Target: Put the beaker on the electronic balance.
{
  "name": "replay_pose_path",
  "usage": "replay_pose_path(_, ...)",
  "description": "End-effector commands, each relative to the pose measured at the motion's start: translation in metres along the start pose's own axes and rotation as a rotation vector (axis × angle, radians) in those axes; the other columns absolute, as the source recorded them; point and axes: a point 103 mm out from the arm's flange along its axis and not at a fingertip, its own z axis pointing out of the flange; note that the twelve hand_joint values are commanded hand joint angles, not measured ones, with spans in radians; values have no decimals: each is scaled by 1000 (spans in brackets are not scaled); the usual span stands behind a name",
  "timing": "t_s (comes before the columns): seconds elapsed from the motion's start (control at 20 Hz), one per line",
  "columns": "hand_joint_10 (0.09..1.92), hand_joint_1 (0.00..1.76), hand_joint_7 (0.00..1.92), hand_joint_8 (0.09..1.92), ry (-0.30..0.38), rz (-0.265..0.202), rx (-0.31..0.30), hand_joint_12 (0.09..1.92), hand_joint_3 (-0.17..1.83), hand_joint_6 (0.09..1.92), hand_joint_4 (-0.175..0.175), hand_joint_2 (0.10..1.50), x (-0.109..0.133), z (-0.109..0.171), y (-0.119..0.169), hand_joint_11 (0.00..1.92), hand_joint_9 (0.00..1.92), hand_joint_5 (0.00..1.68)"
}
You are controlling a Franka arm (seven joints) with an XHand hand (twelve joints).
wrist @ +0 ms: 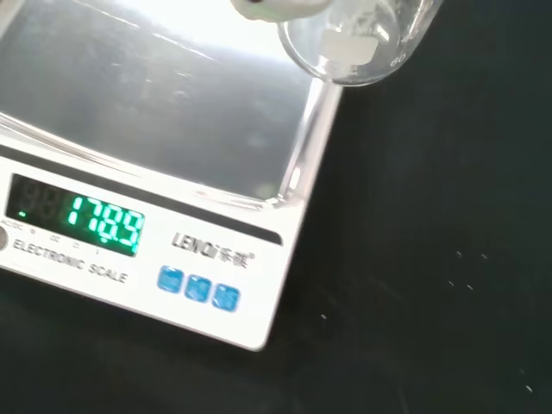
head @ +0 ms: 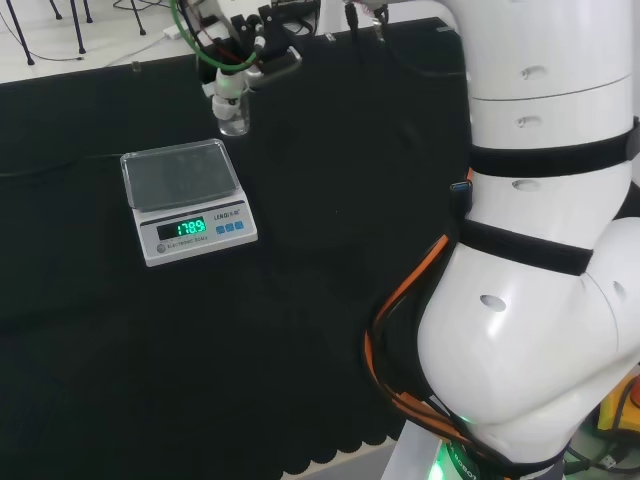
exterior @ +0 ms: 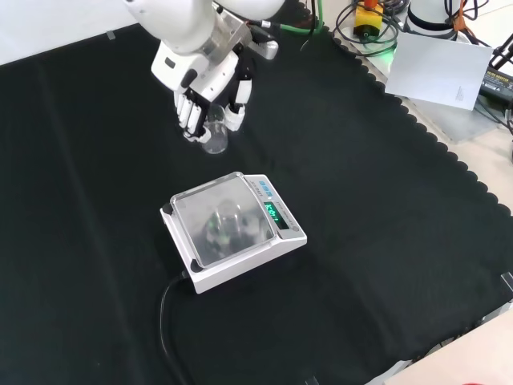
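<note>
Front view: the beaker (exterior: 215, 136), small clear glass, looks light, slick and breakable, best held round its wall. The hand (exterior: 210, 90) has its fingers curled round it, up beyond the balance (exterior: 232, 231), not yet over the pan.

Clear glass beaker (exterior: 215, 136) held upright above the cloth, just beyond the balance (exterior: 232, 228), white, pan bare, display lit green.

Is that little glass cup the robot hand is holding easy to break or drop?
Probably. The beaker looks like clear, smooth glass, so it may slip or crack if dropped. The hand holds it in the air, not yet on the balance. It's small, so likely light.
</note>
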Motion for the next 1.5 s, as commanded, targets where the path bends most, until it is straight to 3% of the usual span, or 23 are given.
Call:
replay_pose_path(0.05,1032,1122,631,986,-25,-70,17,1080,-58,1258,-175,1225,34,-1,21,857,916,817)
replay_pose_path(0.4,1034,1121,630,989,-40,-118,22,1080,-58,1259,-175,1226,62,-3,35,857,915,816)
replay_pose_path(0.8,1036,1121,629,992,-11,-164,25,1081,-57,1260,-175,1226,93,10,50,856,915,816)
replay_pose_path(1.5,1041,1122,636,999,12,-126,57,1082,-58,1257,-175,1225,78,33,79,852,915,818)
